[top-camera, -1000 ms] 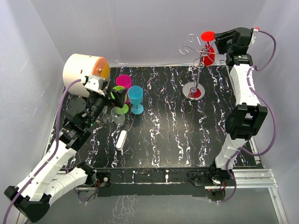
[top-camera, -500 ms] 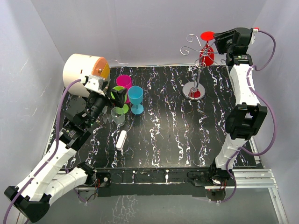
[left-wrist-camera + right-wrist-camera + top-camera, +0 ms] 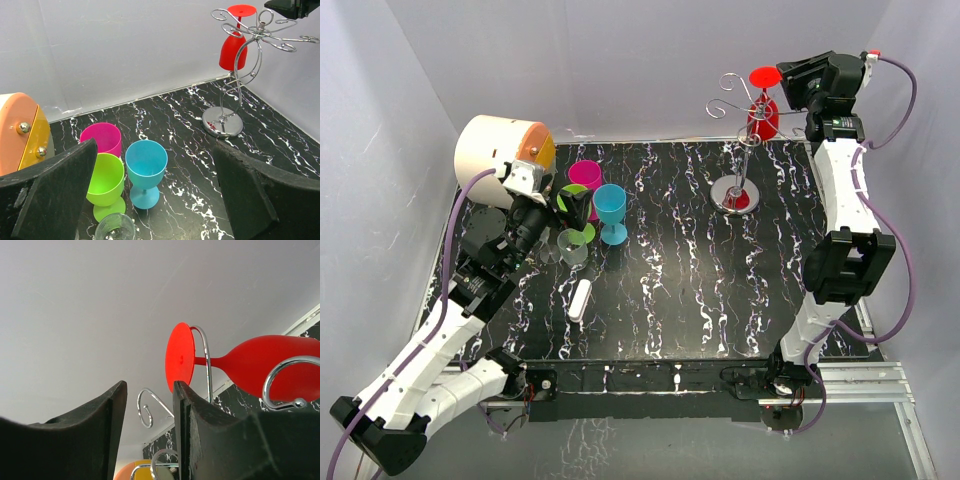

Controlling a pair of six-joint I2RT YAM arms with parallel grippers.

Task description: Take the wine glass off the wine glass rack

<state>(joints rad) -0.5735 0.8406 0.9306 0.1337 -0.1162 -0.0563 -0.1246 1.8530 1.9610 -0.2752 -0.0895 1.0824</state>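
While one red wine glass [image 3: 764, 115] hangs foot-up on the rack [image 3: 732, 191] at the upper right of the top view, both grippers are empty.
Seen from its wrist, the right gripper [image 3: 149, 385] has its fingers parted with wall and a silver curl of the rack showing between them; the glass foot shows just past the right-hand finger, and I cannot tell if they touch. The bowl is cut off at the right edge of that frame. The left gripper [image 3: 155, 145] is spread wide, high and left above the table [image 3: 670, 290]. Before it stand three coloured goblets: pink [image 3: 101, 138], green [image 3: 106, 177] and blue [image 3: 146, 162]. One clear glass [image 3: 115, 228] is cropped at the bottom edge. One drum [image 3: 495, 155] lies at upper left, and one small white cylinder [image 3: 581, 298] lies lower left.
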